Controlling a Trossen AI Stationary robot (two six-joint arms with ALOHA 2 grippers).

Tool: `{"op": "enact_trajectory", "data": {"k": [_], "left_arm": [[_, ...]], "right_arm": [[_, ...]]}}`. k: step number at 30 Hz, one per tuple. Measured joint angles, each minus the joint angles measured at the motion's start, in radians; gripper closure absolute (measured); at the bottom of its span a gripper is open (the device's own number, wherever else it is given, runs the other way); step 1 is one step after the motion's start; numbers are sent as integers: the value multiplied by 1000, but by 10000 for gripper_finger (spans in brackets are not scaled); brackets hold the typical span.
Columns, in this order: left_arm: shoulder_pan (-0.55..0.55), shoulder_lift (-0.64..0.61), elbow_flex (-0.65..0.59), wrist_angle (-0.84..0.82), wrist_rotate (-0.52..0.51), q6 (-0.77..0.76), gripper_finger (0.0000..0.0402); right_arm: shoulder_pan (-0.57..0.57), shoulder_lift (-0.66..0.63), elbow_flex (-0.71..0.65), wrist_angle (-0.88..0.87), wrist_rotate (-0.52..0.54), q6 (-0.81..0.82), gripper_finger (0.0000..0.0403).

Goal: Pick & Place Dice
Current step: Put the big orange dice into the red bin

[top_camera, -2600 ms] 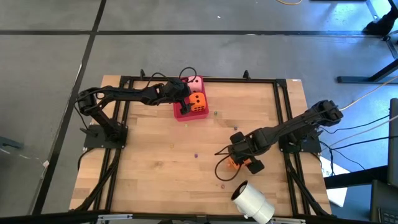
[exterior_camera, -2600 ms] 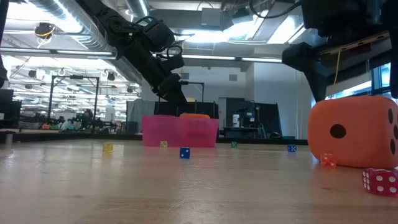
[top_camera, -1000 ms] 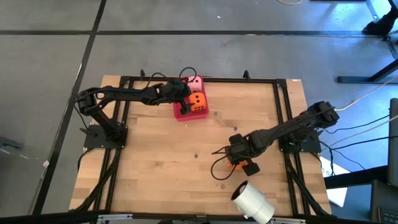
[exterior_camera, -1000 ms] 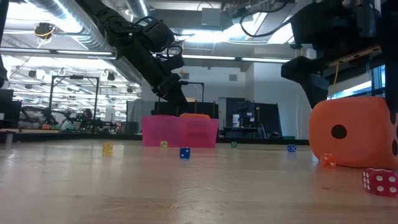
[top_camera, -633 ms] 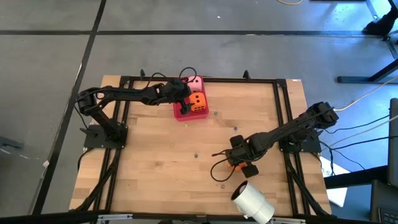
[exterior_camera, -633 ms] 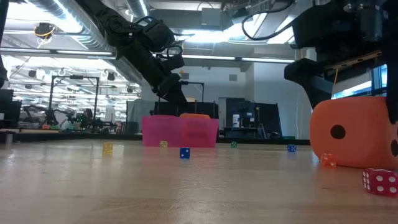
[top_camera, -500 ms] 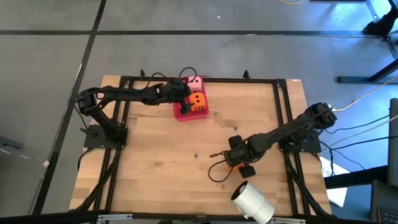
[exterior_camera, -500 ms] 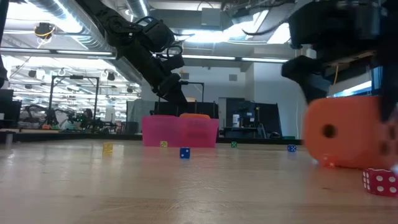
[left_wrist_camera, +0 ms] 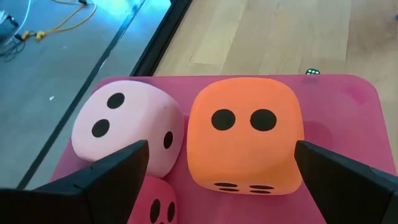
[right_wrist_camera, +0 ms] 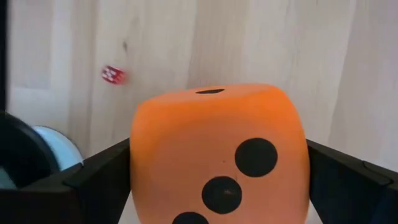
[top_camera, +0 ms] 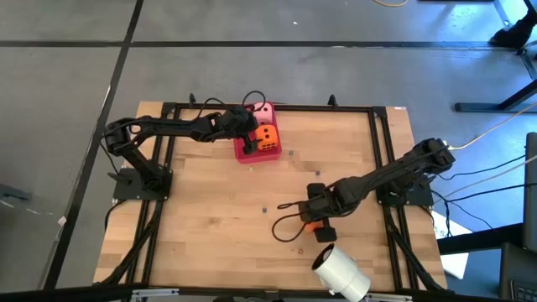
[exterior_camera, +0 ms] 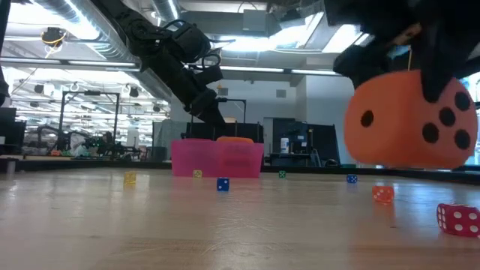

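My right gripper (top_camera: 314,216) holds an orange die (exterior_camera: 409,120) above the table's near right part; the die also fills the right wrist view (right_wrist_camera: 217,155). My left gripper (top_camera: 249,124) is open over the red tray (top_camera: 248,154) at the table's far edge. Its fingers stand apart above the dice and touch nothing. In the tray rest a second orange die (left_wrist_camera: 245,134), a pale pink die (left_wrist_camera: 127,127) and a red die (left_wrist_camera: 155,202), which is partly hidden. My right gripper holds the orange die by two opposite sides (right_wrist_camera: 140,155) between its two fingers (right_wrist_camera: 93,174). The fingers come from above, pointing down. The die is lifted clear of the table and tilted, with a five-pip face (exterior_camera: 446,120) toward the low camera.
A white roll (top_camera: 341,273) lies near the table's near edge, just beside my right gripper. Several tiny dice are scattered on the wood, among them a red one (exterior_camera: 457,217), an orange one (exterior_camera: 382,193) and a blue one (exterior_camera: 223,184). Black cables loop beside my right gripper (top_camera: 289,225).
My right gripper has gone up and a little toward the table's left edge with the orange die. The die stood on the table and is now lifted clear and tipped, showing another face to the low camera.
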Motion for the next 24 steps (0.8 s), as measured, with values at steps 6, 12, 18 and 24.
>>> {"op": "enact_trajectory", "data": {"k": [6, 12, 18, 24], "left_arm": [[0, 0, 0, 0, 0, -35, 2], [-1, 0, 0, 0, 1, -125, 2], [-6, -14, 0, -1, 4, -188, 2], [-25, -111, 0, 20, 7, -196, 2]], "right_arm": [[-8, -2, 63, -1, 57, -81, 3], [-45, -3, 102, -25, 296, -217, 3], [-158, -3, 102, 14, 280, -285, 3], [-271, -3, 102, 51, 210, -321, 3]]}}
